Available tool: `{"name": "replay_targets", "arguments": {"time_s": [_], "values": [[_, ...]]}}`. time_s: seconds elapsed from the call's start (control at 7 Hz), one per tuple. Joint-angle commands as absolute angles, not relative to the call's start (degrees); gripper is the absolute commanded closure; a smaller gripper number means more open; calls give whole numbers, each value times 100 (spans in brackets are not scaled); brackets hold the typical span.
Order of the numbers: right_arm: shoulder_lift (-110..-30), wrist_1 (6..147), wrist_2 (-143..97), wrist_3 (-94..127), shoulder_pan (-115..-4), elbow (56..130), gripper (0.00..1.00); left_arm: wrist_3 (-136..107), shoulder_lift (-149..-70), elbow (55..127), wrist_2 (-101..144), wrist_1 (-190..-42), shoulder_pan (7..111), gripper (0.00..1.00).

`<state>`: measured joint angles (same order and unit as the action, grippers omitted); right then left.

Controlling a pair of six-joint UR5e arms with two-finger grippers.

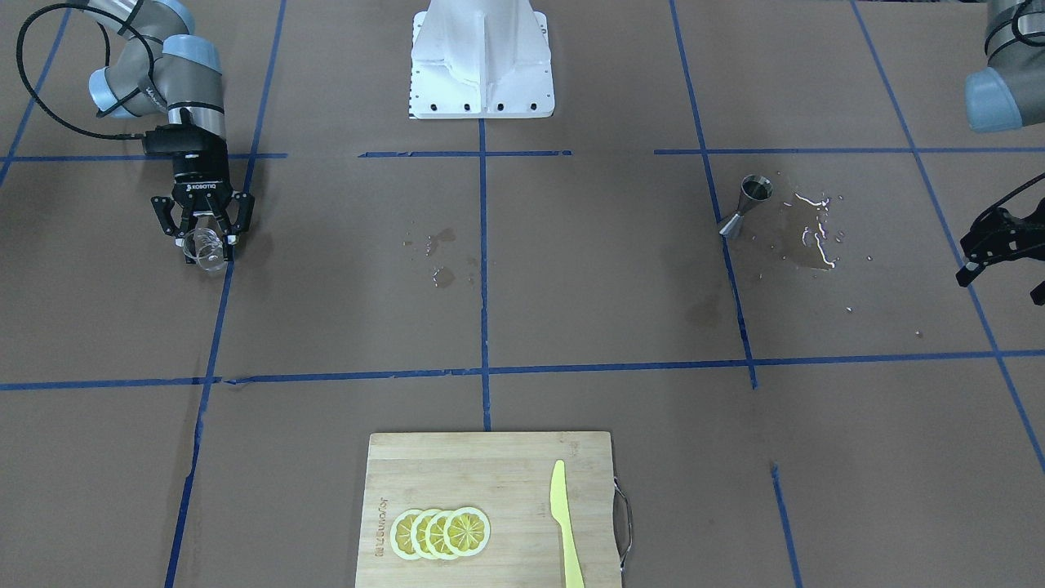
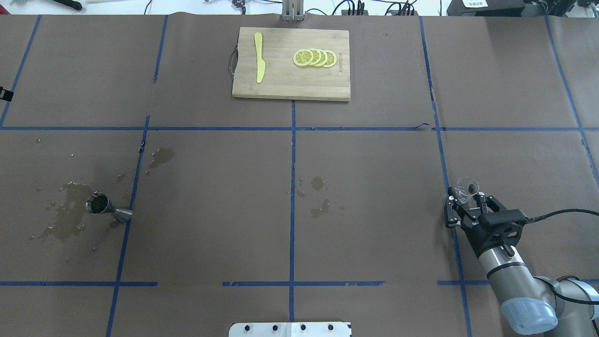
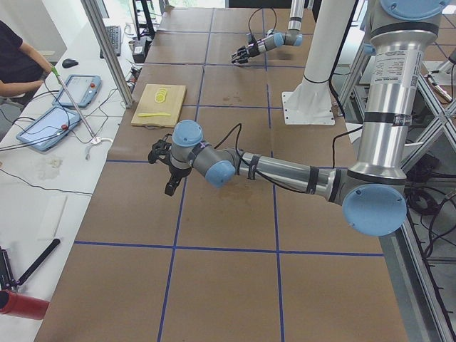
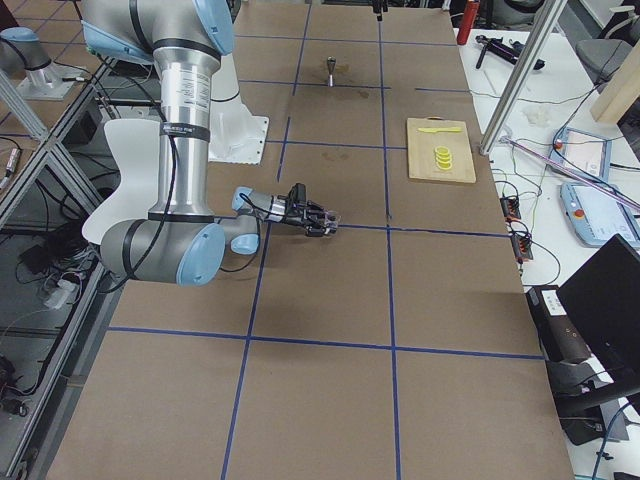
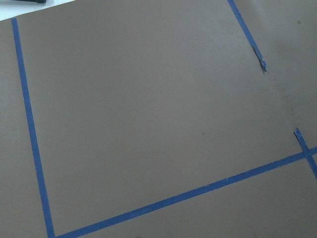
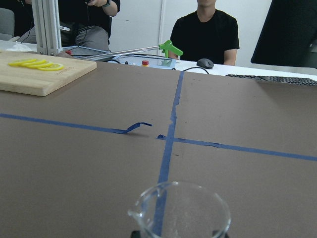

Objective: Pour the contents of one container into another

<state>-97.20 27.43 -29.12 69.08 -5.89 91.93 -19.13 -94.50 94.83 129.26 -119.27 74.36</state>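
Observation:
My right gripper [image 2: 464, 200] is low over the table on my right side, shut on the small clear glass cup [image 2: 467, 189]. In the front-facing view its fingers [image 1: 186, 233] flank the same cup [image 1: 202, 247]. The right wrist view shows the cup [image 6: 181, 210] upright, its pouring lip to the left. The steel hourglass jigger [image 2: 105, 208] stands on my far left, seen again as the jigger [image 1: 747, 204], far from the cup. My left gripper [image 1: 1002, 273] hangs open at the view's edge beyond the jigger, holding nothing.
A wet puddle [image 1: 808, 233] spreads beside the jigger, and smaller drops [image 2: 319, 196] lie mid-table. A wooden cutting board [image 2: 281, 86] with lemon slices [image 2: 314, 57] and a yellow knife [image 2: 259, 63] sits at the far edge. Operators sit beyond it.

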Motion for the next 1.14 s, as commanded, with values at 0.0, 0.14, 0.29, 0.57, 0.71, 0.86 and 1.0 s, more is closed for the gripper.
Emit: {"name": "replay_targets", "arguments": {"time_s": [0.0,0.14,0.29,0.57,0.71,0.86,1.0], "values": [[-9738,2742,-2918,6926,-536,9185,92,-1933,-9457,9483,12929,-11935,7436,0],[-9756,2742,-2918,6926,-510,9193,88,-1934,-9457,9483,12929,-11944,7436,0],[-9773,2742,-2918,6926,-475,9193,82,-1942,-9474,9483,12929,-11944,7436,0],[-9800,2646,-2918,6995,-440,9185,64,-1951,-9475,9483,12929,-11944,7436,0],[-10009,2141,-2927,7005,-352,9176,48,-1951,-9475,9483,12929,-11953,7436,0],[-10106,2049,-2918,7014,-308,9184,28,-1951,-9475,9483,12929,-11953,7436,0],[-10099,2048,-2918,7014,-282,9193,19,-1951,-9475,9501,12929,-11953,7436,0]]}}
